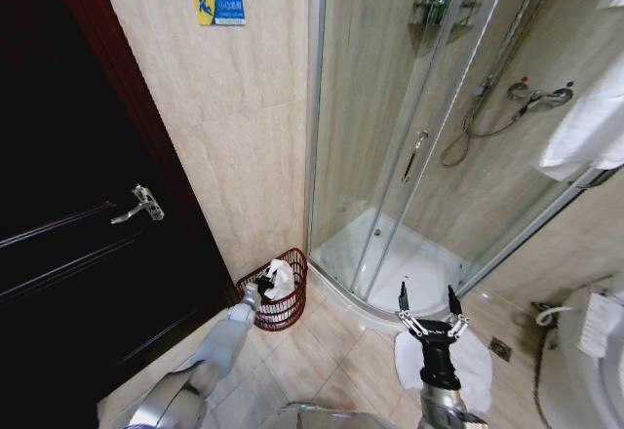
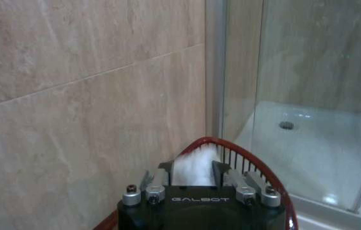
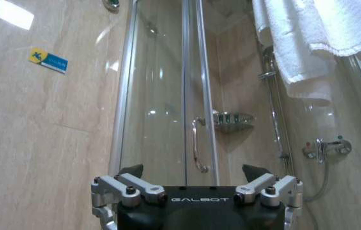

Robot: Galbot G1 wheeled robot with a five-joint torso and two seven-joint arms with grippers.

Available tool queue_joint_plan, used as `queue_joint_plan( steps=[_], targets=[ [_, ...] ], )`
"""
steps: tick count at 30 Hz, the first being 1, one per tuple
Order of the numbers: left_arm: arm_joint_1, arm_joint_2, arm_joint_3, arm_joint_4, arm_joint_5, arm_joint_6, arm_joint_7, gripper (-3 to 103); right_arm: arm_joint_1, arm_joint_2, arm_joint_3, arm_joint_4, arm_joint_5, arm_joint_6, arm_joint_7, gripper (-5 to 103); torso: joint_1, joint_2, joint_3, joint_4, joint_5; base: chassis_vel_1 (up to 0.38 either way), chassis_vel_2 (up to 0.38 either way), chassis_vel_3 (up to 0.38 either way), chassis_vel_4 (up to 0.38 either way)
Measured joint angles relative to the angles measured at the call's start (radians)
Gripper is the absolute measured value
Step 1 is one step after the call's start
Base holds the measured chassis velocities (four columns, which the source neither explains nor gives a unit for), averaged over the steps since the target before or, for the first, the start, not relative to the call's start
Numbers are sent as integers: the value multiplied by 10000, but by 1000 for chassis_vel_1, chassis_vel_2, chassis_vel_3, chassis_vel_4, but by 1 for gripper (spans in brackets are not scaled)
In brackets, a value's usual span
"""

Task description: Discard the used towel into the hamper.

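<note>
Two arms are in play from the head view. The left tool (image 1: 261,288) is reaching out over the rim of the hamper (image 1: 283,304), and it is opening to let go of the white towel (image 1: 280,279), which bunches up over the basket's opening. The hamper itself stands on the tiled floor (image 1: 322,356), tucked against the beige tiled wall (image 1: 234,136) in the corner where that wall meets the glass shower enclosure (image 1: 409,146). A dark door (image 1: 68,244) with a metal handle runs along the robot's left. Over on the right, the right tool (image 1: 428,304) is held up above the floor near the curved shower base, fingers spread wide, released, gripping nothing. A white mat (image 1: 478,363) lies on the floor just behind it.

Now the left wrist view: the towel (image 2: 195,168) is still between the two opening fingers (image 2: 220,171), white cloth standing up between them, and the red wire rim of the hamper (image 2: 244,158) arcs right beneath and around the tool. Wall tile on one side, shower glass and white shower tray on the other.

Right wrist view: fingers (image 3: 257,171) wide apart, nothing between them, facing the shower door handle (image 3: 197,143). A white hanging towel (image 3: 308,38) drapes down at the upper corner.
</note>
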Motion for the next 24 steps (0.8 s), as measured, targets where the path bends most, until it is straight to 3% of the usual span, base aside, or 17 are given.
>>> queue_joint_plan(
  steps=[4, 10, 11, 14, 15, 17, 19, 22, 24],
  targets=[
    [148, 246, 130, -250, 21, 258, 198, 53, 75, 0, -27, -91, 2, 0, -62, 100, 1, 0, 0, 2, 0, 0, 0, 0, 0],
    [508, 498, 63, -865, -47, 537, 659, 81, 140, 0, -114, -175, -144, 0, -71, 100, 1, 0, 0, -1, -1, 0, 0, 0, 0],
    [508, 498, 63, -865, -47, 537, 659, 81, 140, 0, -114, -175, -144, 0, -71, 100, 1, 0, 0, -1, -1, 0, 0, 0, 0],
    [1134, 790, 70, -2133, -520, 1404, 693, 92, 194, 0, -140, -185, -175, 0, -56, 100, 2, 0, 0, 0, 0, 0, 0, 0, 0],
    [1134, 790, 70, -2133, -520, 1404, 693, 92, 194, 0, -140, -185, -175, 0, -56, 100, 2, 0, 0, 0, 0, 0, 0, 0, 0],
    [1751, 1023, -159, -3287, -992, 2184, 634, 98, 262, 0, -146, -209, -190, 0, -35, 100, 2, 0, 0, 1, -1, 0, 0, 0, 0],
    [2019, 1114, -313, -3798, -1124, 2468, 627, 100, 289, 0, -147, -211, -193, 0, -26, 100, 1, 0, 0, 0, 1, 0, 0, 0, 0],
    [2985, 1289, -1057, -5556, -1515, 3451, 636, 100, 365, -2, -154, -218, -166, 0, -13, 100, 2, 0, -1, -1, 3, 0, 0, 0, 0],
    [3377, 1307, -1303, -6119, -1670, 3780, 636, 100, 386, -14, -157, -233, -119, 0, -12, 100, 1, 1, -1, -1, 2, 0, 0, 0, 0]
  ],
)
